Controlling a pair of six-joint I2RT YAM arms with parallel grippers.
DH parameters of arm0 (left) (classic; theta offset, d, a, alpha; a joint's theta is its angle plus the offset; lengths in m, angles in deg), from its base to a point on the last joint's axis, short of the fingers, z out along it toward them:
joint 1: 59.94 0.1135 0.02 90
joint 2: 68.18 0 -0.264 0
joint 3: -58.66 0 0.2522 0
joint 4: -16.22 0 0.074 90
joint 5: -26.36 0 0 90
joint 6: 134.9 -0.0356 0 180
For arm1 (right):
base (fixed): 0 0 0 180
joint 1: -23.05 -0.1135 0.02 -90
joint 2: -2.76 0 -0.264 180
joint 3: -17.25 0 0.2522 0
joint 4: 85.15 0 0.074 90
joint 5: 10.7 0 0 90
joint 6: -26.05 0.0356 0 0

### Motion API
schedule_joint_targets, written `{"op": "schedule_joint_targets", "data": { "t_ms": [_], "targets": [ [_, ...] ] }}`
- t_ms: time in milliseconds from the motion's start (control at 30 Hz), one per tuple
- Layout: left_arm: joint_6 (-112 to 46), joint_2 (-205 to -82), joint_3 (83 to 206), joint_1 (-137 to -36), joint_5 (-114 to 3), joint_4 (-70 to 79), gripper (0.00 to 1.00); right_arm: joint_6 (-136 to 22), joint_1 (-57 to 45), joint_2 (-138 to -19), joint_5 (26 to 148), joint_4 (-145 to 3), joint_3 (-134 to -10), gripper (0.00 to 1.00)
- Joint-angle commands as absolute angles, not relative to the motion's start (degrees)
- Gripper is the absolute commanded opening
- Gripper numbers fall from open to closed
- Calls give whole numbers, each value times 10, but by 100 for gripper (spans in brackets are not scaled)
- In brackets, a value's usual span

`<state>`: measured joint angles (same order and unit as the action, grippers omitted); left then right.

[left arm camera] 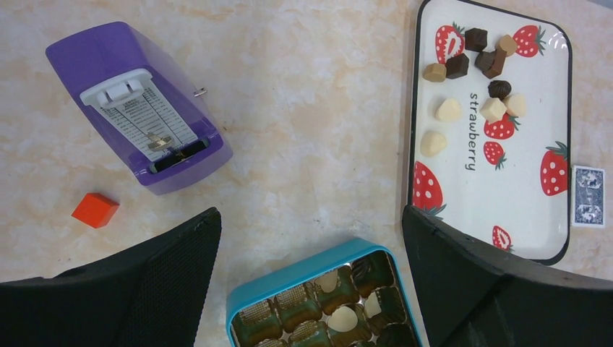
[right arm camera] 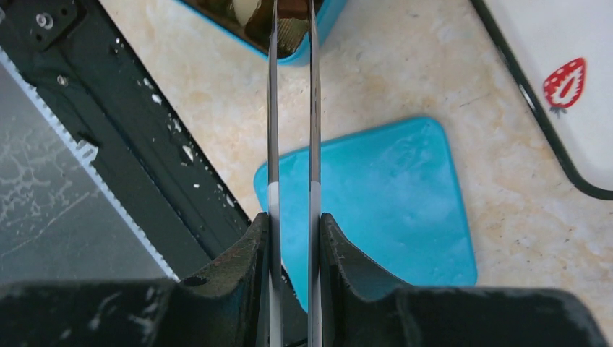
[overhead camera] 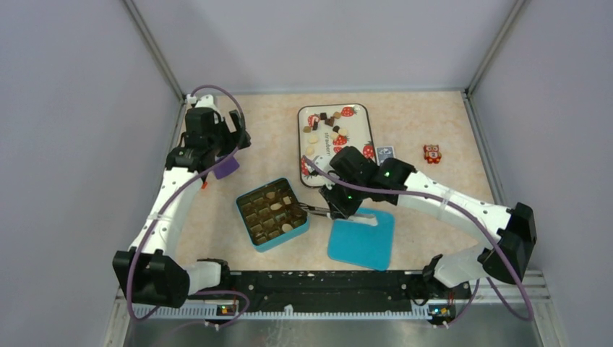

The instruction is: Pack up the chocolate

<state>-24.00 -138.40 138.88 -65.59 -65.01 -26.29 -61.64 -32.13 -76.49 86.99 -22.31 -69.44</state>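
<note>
Partly packed: your tweezers [right arm camera: 273,108] reach into the teal box [overhead camera: 247,230].
Your right gripper [right arm camera: 293,224] clamps the tweezers and your left gripper [left arm camera: 311,212] gapes empty. Some cells hold chocolate [left arm camera: 448,110], but roughly ten pieces wait on the strawberry tray [left arm camera: 506,210].

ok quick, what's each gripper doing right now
Left gripper: open, holding nothing.
Right gripper: shut on the tweezers, tips at the box.

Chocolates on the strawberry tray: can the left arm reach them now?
Probably yes. The left gripper is open and empty, with bare table between it and the chocolates; the right arm crosses only the tray's near end.
</note>
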Motion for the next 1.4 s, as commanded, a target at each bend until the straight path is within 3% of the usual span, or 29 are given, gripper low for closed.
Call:
{"op": "schedule_joint_targets", "data": {
  "t_ms": [0,900,1133,1367],
  "targets": [
    [-240,-1362,1398,-652,-655,-259,99,-626,-334,-745,893,-209,-685,5],
    [-240,-1361,1396,-652,-651,-256,99,-619,-342,-728,853,-194,-658,5],
    [-239,-1360,1393,-652,-651,-256,99,-619,-342,-731,858,-194,-663,23],
    [-238,-1361,1394,-652,-650,-254,99,-615,-342,-729,866,-204,-670,29]
  ]
}}
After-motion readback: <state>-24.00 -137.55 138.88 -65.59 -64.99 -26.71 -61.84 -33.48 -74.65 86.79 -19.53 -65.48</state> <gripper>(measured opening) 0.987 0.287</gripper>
